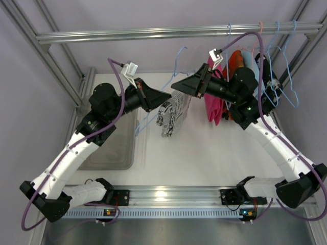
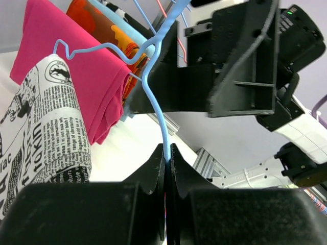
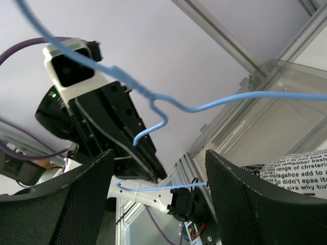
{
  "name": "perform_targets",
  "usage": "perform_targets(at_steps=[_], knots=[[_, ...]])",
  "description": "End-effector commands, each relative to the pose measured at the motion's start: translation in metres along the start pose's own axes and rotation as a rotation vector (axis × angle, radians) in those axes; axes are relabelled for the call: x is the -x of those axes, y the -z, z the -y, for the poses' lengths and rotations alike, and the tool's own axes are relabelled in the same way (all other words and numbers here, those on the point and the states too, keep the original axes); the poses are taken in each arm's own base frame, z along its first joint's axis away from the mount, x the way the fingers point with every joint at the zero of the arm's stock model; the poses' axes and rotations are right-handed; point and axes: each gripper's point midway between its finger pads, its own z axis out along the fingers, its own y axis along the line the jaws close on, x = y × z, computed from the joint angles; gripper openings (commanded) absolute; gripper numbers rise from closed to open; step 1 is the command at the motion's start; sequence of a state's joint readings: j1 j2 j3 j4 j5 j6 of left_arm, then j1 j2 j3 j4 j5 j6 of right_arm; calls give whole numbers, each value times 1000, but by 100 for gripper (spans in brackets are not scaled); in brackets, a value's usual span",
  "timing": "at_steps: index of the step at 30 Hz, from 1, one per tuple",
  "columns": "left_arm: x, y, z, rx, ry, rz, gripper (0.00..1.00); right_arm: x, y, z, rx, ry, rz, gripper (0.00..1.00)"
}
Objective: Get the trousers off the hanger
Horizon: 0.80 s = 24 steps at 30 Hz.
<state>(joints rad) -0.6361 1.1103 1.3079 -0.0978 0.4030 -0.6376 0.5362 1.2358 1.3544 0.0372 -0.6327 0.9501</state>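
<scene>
- Nearest the lens: left gripper (image 2: 167,153), fingers pressed together on the light-blue wire of the hanger (image 2: 163,133), which it holds in the air above the table (image 1: 204,158), midway between the left and right edges and toward the far edge.
- trousers (image 2: 46,127): newsprint cloth draped on the hanger, just beside the left gripper's pinch. The long axis hangs down toward the table.
- right gripper (image 3: 159,168): jaws wide apart, nothing held. In its own view the trousers show only as a corner beyond the finger (image 3: 255,204) on the right. From above, the cloth hangs just below its tips and to their near side. I judge this free arm to be the one to take the cloth, turning toward it first.
- pink garment (image 1: 213,109) and orange patterned garment (image 1: 236,60): hung from the rail (image 1: 153,33) toward the far right corner, close beside the right wrist.
- clear bin (image 1: 110,148): along the left edge.
- Unresolved: how the trousers sit on the hanger bar. I also cannot tell whether the wire crossing the right gripper's gap lies between the fingers or beyond them, or whether the hook is free of the rail.
</scene>
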Motion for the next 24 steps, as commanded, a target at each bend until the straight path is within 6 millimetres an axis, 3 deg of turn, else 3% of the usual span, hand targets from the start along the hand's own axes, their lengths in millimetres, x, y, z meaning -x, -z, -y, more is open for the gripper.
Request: perform_targets(at_steps=[1,8,13,14,17,19,21,22,24], knots=[[54,10,52,-186,-130,195,0,11,-12,-19,51,-25,29,71],[39,5,48,-189,-105,142,0,22,-35,-35,116,-40,45,66],[30,0,40,-157,-112,135,0,24,-47,-42,140,-43,47,55],[27,-1,37,-143,-115,130,0,24,-48,-45,149,-44,46,51],[21,-4,27,-103,-104,119,0,21,-50,-46,158,-18,41,19],[18,-4,27,-108,-110,108,0,20,-49,-46,160,-5,35,7],[13,-3,24,-102,-111,98,11,19,-46,-46,159,24,22,0],[15,2,28,-115,-126,113,38,19,-45,-46,160,34,14,0],[21,17,29,-96,-160,156,55,19,-39,-42,150,62,-16,0]])
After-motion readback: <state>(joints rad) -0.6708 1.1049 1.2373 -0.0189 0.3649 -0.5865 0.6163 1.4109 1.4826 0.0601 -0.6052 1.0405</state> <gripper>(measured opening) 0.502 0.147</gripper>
